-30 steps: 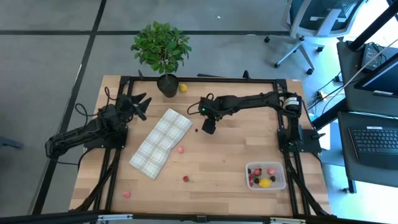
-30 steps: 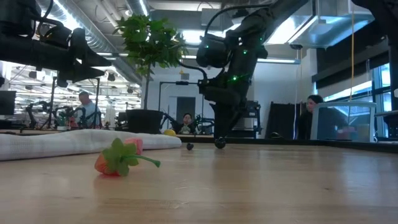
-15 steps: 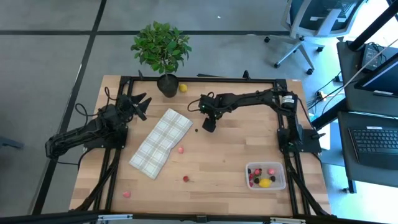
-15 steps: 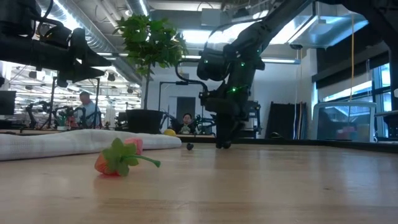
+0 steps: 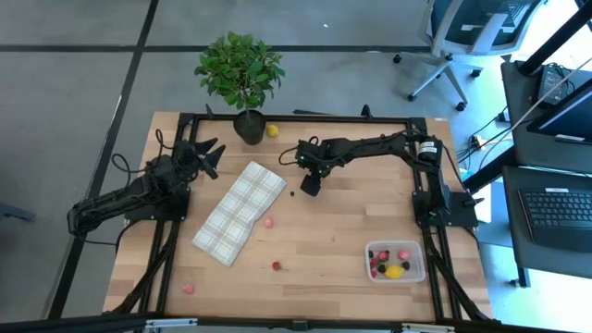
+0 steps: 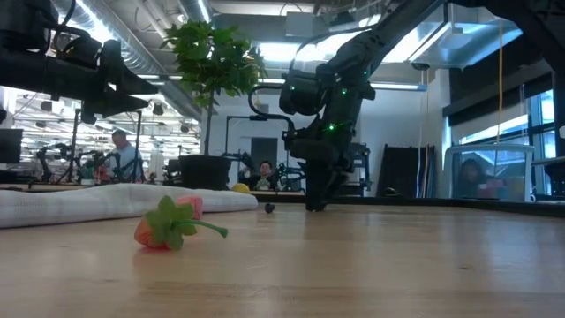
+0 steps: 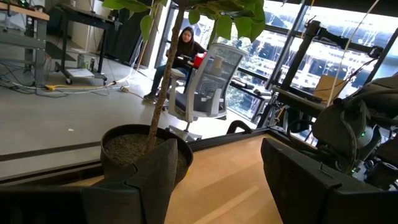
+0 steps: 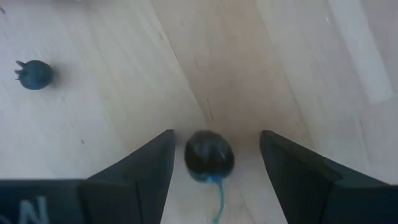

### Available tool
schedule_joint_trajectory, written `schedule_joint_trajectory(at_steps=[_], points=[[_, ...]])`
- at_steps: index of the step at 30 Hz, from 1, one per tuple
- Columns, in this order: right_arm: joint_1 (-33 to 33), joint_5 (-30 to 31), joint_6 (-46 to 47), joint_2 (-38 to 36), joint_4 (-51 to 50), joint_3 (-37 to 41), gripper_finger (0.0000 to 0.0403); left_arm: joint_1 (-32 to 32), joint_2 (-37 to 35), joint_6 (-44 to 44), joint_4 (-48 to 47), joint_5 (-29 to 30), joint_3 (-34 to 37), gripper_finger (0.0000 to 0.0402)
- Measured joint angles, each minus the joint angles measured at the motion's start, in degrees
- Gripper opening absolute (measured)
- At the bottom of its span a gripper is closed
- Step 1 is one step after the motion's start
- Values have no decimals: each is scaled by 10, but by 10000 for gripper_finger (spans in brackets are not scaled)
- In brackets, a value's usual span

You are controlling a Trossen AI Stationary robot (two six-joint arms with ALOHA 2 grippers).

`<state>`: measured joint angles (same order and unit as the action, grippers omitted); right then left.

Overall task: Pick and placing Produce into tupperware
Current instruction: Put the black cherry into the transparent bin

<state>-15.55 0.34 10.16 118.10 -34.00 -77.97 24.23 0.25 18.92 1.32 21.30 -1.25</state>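
Over the last second the right gripper (image 5: 310, 188) has dropped slightly from just above the desk (image 5: 342, 240), so its open fingers (image 8: 140, 168) now straddle a dark berry (image 8: 209, 155) without clamping it; closing looks next. The tupperware (image 5: 396, 263), already holding several pieces, sits well apart. The left gripper (image 5: 208, 155) waits open, empty, beside the plaid cloth (image 5: 240, 212).

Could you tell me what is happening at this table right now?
The right arm's tool is down at the table near the plaid cloth, open around a dark berry but not yet closed on it. The clear tub near the table's front right already holds several fruit pieces, while others lie loose on the wood. The left arm's tool waits open near the potted plant.
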Motion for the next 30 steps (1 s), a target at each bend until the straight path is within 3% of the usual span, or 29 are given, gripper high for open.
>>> schedule_joint_trajectory(at_steps=[6,20,27,30], points=[[0,0,2,1,-4,0,227,0,0,0,0,0,0,225],[-1,3,16,1,-4,1,114,0,0,0,0,0,0,225],[1,-2,27,-2,-16,-9,114,0,0,0,0,0,0,225],[14,-35,58,-8,-103,-42,114,0,0,0,0,0,0,225]])
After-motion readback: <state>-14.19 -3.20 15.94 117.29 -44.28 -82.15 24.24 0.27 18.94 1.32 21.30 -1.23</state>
